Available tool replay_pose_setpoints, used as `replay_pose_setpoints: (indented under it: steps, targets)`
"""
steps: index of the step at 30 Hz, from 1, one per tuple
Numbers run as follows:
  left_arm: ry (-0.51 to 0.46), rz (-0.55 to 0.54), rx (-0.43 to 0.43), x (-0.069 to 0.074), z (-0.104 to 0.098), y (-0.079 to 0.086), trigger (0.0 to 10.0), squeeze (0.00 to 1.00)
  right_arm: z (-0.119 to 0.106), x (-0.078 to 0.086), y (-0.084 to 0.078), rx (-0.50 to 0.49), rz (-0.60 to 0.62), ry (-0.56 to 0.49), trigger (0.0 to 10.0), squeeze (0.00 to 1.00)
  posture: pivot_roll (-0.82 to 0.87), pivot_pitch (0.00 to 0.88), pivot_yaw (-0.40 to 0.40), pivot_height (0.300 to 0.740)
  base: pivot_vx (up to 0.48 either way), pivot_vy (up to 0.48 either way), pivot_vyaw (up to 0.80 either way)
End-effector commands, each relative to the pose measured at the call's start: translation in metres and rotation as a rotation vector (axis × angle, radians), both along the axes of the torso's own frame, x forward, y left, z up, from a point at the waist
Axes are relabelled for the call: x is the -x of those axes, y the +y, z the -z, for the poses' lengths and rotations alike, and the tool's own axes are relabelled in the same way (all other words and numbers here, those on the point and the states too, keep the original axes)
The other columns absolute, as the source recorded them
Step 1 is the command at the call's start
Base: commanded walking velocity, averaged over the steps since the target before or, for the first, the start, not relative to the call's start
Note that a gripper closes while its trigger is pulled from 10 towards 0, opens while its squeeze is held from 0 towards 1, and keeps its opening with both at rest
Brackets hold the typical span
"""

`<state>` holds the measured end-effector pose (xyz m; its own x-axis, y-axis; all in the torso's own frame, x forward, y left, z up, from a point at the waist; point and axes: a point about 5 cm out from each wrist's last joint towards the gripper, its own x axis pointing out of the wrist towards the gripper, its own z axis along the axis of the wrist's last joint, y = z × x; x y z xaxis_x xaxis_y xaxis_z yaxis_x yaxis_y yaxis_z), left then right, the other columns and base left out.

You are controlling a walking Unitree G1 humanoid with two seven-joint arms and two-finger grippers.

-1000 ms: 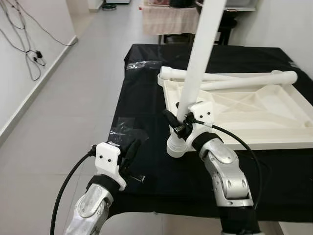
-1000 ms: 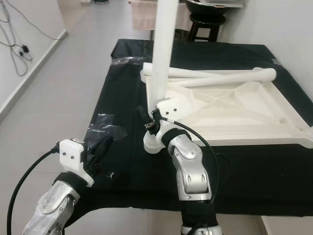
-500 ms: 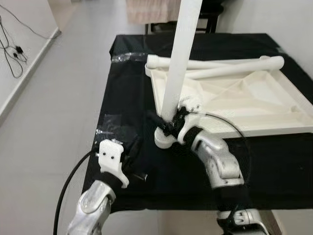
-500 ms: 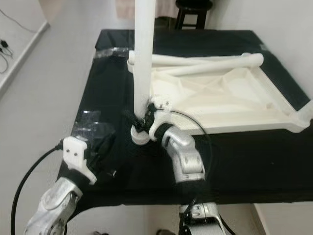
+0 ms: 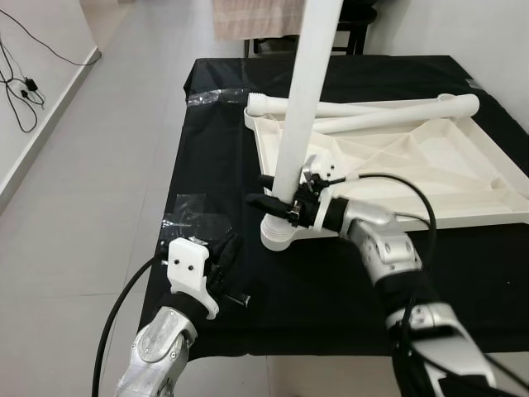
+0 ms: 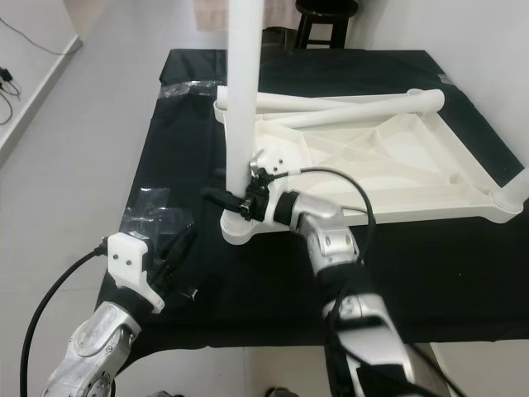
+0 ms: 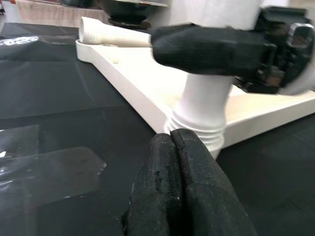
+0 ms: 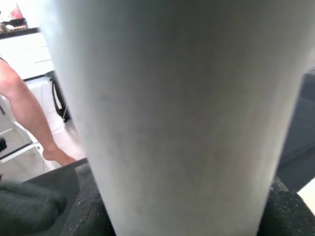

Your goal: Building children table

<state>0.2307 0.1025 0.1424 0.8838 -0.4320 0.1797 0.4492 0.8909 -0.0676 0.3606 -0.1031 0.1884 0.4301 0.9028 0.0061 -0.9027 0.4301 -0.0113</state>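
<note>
At the near-left corner of the upturned white table top [image 5: 430, 178], the right claw [image 5: 277, 203] clamps one upright leg [image 5: 302, 124], two legs [image 5: 372, 112] lie unfitted at 12 o'clock, left claw [image 5: 223, 256] pinched empty.

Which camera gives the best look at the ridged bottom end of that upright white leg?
The left wrist view: the leg's ridged foot sits close up at the corner of the white tabletop, the right claw gripping just above. Both eye views show it smaller, from above. The right wrist view shows just smooth shaft, very near.
</note>
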Motion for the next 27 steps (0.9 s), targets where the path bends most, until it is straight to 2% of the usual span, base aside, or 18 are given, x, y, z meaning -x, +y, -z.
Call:
replay_pose_setpoints:
  steps: [1, 4, 9, 11, 13, 14, 15, 16, 17, 18, 19, 20, 21, 22, 26, 27]
  targets:
    - [0.012, 0.002, 0.009, 0.002, 0.002, -0.001, 10.0, 0.0, 0.002, 0.001, 0.004, -0.018, -0.036, 0.026, 0.0, 0.0, 0.06, 0.137, -0.053, 0.74, 0.0, 0.0, 0.0]
    - [0.014, 0.001, 0.008, 0.003, 0.002, -0.001, 10.0, 0.0, -0.016, -0.009, 0.004, -0.028, -0.031, -0.026, 0.0, 0.0, 0.06, 0.139, -0.054, 0.74, 0.0, 0.0, 0.0]
    - [0.013, 0.0, 0.008, 0.003, 0.001, -0.001, 10.0, 0.0, -0.011, -0.006, 0.001, 0.006, 0.006, -0.053, 0.0, 0.0, 0.06, 0.152, -0.053, 0.74, 0.0, 0.0, 0.0]
    - [0.012, 0.0, 0.008, 0.004, 0.001, 0.0, 10.0, 0.0, 0.0, -0.002, -0.003, 0.03, 0.113, -0.051, 0.0, 0.0, 0.05, 0.156, -0.05, 0.74, 0.0, 0.0, 0.0]
    - [0.013, 0.001, 0.008, 0.003, 0.001, 0.001, 10.0, 0.0, 0.013, 0.002, -0.005, 0.059, 0.279, -0.033, 0.0, 0.0, 0.05, 0.157, -0.05, 0.74, 0.0, 0.0, 0.0]
    - [0.013, 0.001, 0.008, 0.003, 0.001, 0.001, 10.0, 0.0, 0.013, 0.002, -0.005, 0.059, 0.279, -0.033, 0.0, 0.0, 0.05, 0.157, -0.05, 0.74, 0.0, 0.0, 0.0]
    - [0.014, 0.002, 0.008, 0.003, 0.001, 0.001, 10.0, 0.0, 0.024, 0.002, -0.009, 0.056, 0.539, -0.018, 0.0, 0.0, 0.05, 0.156, -0.048, 0.74, 0.0, 0.0, 0.0]
    - [0.014, 0.002, 0.008, 0.003, 0.001, 0.002, 10.0, 0.0, 0.03, 0.005, -0.013, 0.05, 0.703, -0.005, 0.0, 0.0, 0.05, 0.156, -0.048, 0.74, 0.0, 0.0, 0.0]
    - [0.014, 0.002, 0.008, 0.003, 0.001, 0.002, 10.0, 0.0, 0.03, 0.005, -0.013, 0.05, 0.703, -0.005, 0.0, 0.0, 0.05, 0.156, -0.048, 0.74, 0.0, 0.0, 0.0]
    - [0.014, 0.002, 0.007, 0.003, 0.001, 0.002, 10.0, 0.0, 0.034, 0.007, -0.016, 0.048, 0.815, 0.004, 0.0, 0.0, 0.05, 0.156, -0.048, 0.74, 0.0, 0.0, 0.0]
    - [0.014, 0.002, 0.007, 0.003, 0.001, 0.002, 10.0, 0.0, 0.034, 0.007, -0.016, 0.048, 0.815, 0.004, 0.0, 0.0, 0.05, 0.156, -0.048, 0.74, 0.0, 0.0, 0.0]
    - [0.016, 0.003, 0.006, 0.002, 0.001, 0.003, 10.0, 0.0, 0.038, 0.027, 0.005, -0.022, 0.748, 0.011, 0.0, 0.0, 0.05, 0.156, -0.038, 0.74, 0.0, 0.0, 0.0]
    - [0.016, 0.002, 0.004, 0.002, 0.002, 0.003, 10.0, 0.0, 0.031, 0.03, 0.012, -0.018, 0.705, -0.046, 0.0, 0.0, 0.04, 0.153, -0.037, 0.74, 0.0, 0.0, 0.0]
    - [0.017, 0.001, 0.004, 0.002, 0.002, 0.003, 10.0, 0.0, 0.026, 0.031, 0.015, -0.01, 0.681, -0.089, 0.0, 0.0, 0.04, 0.153, -0.037, 0.74, 0.0, 0.0, 0.0]
    - [0.02, 0.004, 0.003, 0.001, 0.003, 0.003, 10.0, 0.0, 0.026, 0.023, 0.018, -0.032, 0.696, -0.037, 0.0, 0.0, 0.04, 0.137, -0.032, 0.74, 0.0, 0.0, 0.0]
    - [0.02, 0.004, 0.003, 0.001, 0.003, 0.003, 10.0, 0.0, 0.027, 0.025, 0.022, -0.013, 0.68, -0.029, 3.3, 0.0, 0.04, 0.131, -0.038, 0.74, 0.0, 0.0, 0.0]
